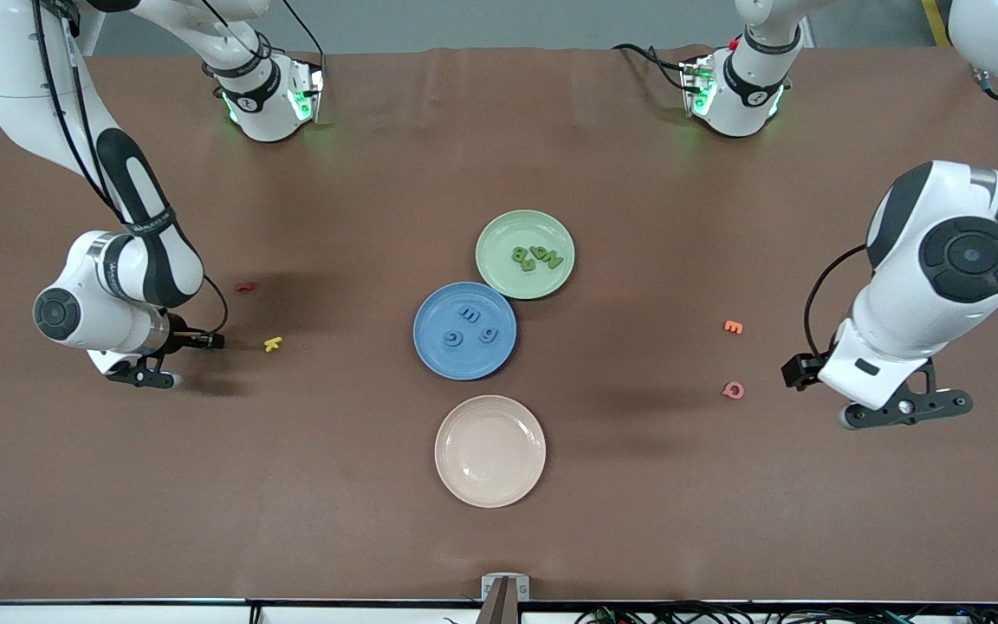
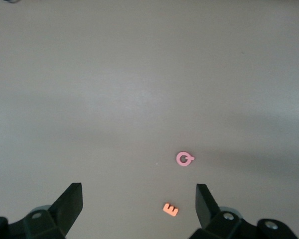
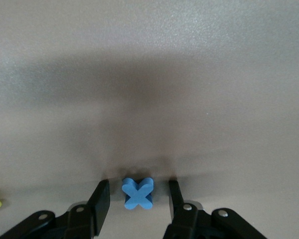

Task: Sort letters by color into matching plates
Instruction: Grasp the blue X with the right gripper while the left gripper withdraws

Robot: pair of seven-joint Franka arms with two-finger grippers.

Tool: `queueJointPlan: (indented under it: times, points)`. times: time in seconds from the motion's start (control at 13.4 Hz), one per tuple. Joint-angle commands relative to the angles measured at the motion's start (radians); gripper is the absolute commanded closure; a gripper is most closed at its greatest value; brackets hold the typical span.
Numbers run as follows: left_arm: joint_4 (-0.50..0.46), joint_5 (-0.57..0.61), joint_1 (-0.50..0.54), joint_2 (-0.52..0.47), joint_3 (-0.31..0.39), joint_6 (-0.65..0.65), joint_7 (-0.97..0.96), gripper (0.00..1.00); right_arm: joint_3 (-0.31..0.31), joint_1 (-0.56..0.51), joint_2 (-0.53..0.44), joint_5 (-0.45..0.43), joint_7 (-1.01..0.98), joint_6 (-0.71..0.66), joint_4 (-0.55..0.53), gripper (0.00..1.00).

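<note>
Surfaces: mostly matt, some gloss.
Table (image 1: 360, 485) covering matt brown, faintly creased; cream plate (image 1: 489, 451) glossy; blue X letter (image 3: 138, 192) matt, foam-like; arm shells glossy plastic.

— What lay in the light green plate (image 1: 499, 260)?

— A tight cluster of green letters (image 1: 536, 257), touching or overlapping one another; an N and a B could be read, the exact count could not. That plate sat farthest from the front camera.

— And the blue plate (image 1: 431, 351)?

— Just beside it, rims touching, nearer the camera. Three blue letters (image 1: 471, 325) lay flat in it, apart from each other: an E, a B and a G.

— Any blue letter outside?

— One, a chunky blue X (image 3: 138, 192), flat on the brown table toward the right arm's end, well apart from both plates. It was seen only in the right wrist view.
</note>
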Motion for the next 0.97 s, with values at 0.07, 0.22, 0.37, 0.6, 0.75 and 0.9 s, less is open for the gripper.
queueJointPlan:
  times: [0.07, 0.22, 0.37, 0.6, 0.75, 0.9]
  points:
    - [-0.012, -0.219, -0.172, -0.155, 0.290, -0.019, 0.152, 0.00, 0.013, -0.014, -0.008, -0.020, -0.002, 0.006, -0.017, 0.66]
    - [-0.015, -0.329, -0.256, -0.223, 0.432, -0.063, 0.216, 0.00, 0.013, -0.014, -0.008, -0.018, -0.002, 0.006, -0.016, 0.79]
    - [-0.017, -0.385, -0.304, -0.279, 0.510, -0.126, 0.243, 0.00, 0.015, -0.012, -0.008, -0.017, -0.002, 0.006, -0.013, 0.88]
    - [-0.020, -0.448, -0.347, -0.365, 0.578, -0.245, 0.270, 0.00, 0.015, -0.009, -0.025, -0.017, -0.002, -0.009, -0.008, 0.90]
    - [-0.052, -0.489, -0.361, -0.419, 0.607, -0.290, 0.344, 0.00, 0.015, 0.014, -0.068, -0.017, 0.004, -0.063, 0.009, 0.91]
    - [-0.109, -0.523, -0.381, -0.493, 0.639, -0.289, 0.355, 0.00, 0.015, 0.047, -0.110, -0.017, 0.013, -0.162, 0.054, 0.91]
